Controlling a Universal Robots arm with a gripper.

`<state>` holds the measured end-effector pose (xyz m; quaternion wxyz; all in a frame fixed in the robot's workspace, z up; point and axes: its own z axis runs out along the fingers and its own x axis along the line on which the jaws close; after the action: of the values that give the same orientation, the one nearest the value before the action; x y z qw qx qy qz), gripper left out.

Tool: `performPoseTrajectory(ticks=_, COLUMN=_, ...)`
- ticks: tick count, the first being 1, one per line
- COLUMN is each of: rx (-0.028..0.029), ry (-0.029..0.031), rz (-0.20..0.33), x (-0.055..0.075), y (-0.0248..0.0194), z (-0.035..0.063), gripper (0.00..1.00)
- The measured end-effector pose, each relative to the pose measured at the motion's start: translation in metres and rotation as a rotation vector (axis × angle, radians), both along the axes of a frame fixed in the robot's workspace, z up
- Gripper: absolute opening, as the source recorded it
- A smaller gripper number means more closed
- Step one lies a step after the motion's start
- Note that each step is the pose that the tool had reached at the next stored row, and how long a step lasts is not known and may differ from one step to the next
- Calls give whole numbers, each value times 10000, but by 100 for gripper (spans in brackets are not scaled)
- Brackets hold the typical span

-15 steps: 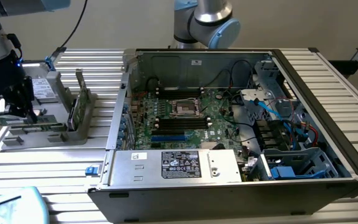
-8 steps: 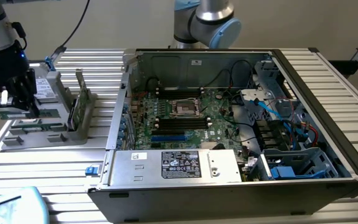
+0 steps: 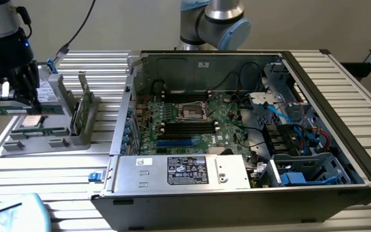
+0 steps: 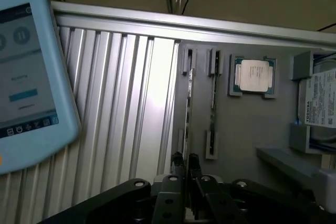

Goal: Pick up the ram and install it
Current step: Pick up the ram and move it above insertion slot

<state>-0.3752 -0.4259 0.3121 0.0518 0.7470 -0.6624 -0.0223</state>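
At the exterior view's left, my gripper point(image 3: 21, 100) hangs above the grey holder tray point(image 3: 18, 145) and is shut on the ram point(image 3: 47, 109). The ram is a long, narrow green stick held level, lifted clear of the tray's slots. In the wrist view the gripper point(image 4: 186, 163) points down at the tray's two narrow slots point(image 4: 212, 108), with its fingers point(image 4: 195, 162) close together. The open computer case point(image 3: 340, 111) lies to the exterior view's right. Its motherboard point(image 3: 227, 123) faces up, with dark memory slots point(image 3: 189, 127) near the processor socket point(image 3: 192, 111).
A broader green card point(image 3: 82, 113) stands upright in the tray. A square silver processor chip point(image 4: 253, 75) lies beside the slots, with a hard drive point(image 4: 320, 103) past it. A light-blue tablet point(image 4: 26, 77) rests on the ribbed table. The power supply point(image 3: 185, 171) fills the left part of the case's near end.
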Motion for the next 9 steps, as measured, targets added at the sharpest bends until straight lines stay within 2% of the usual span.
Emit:
performPoseTrajectory(ticks=4, rx=0, ry=160, rz=0, x=130, y=-5, z=103, gripper=14)
performPoseTrajectory(ticks=9, rx=0, ry=394, rz=0, x=289, y=-12, z=224, gripper=14)
